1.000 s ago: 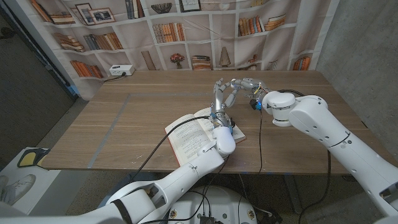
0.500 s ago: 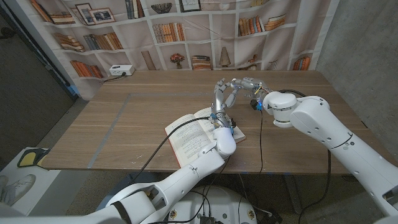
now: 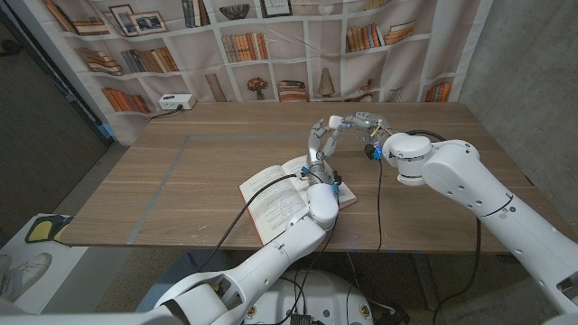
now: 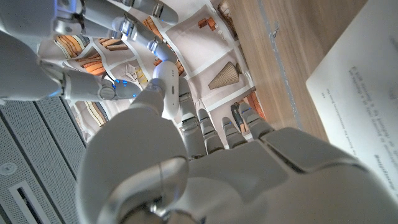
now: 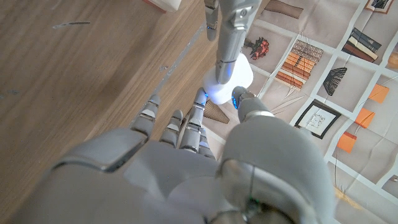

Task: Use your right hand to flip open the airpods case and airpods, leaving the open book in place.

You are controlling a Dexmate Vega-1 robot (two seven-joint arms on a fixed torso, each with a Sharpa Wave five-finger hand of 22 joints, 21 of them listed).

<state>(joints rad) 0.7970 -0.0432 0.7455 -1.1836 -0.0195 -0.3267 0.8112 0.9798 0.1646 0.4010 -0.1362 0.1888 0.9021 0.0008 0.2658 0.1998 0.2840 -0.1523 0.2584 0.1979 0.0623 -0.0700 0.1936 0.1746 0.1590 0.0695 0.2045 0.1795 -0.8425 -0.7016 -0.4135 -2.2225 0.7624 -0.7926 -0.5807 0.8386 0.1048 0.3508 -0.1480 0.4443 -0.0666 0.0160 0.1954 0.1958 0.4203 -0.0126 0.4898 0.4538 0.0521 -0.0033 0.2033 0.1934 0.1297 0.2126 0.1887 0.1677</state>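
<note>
Up above the open book [image 3: 284, 194], both hands' fingers [image 3: 318, 137] pinch the airpods case [image 3: 335, 121].

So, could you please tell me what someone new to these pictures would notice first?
Most striking is where the two hands meet above the table's middle: the left hand reaches up from the open book, and the right hand comes in from the right, with a small white AirPods case between their fingertips. Behind the wooden table hangs a printed bookshelf backdrop.
</note>
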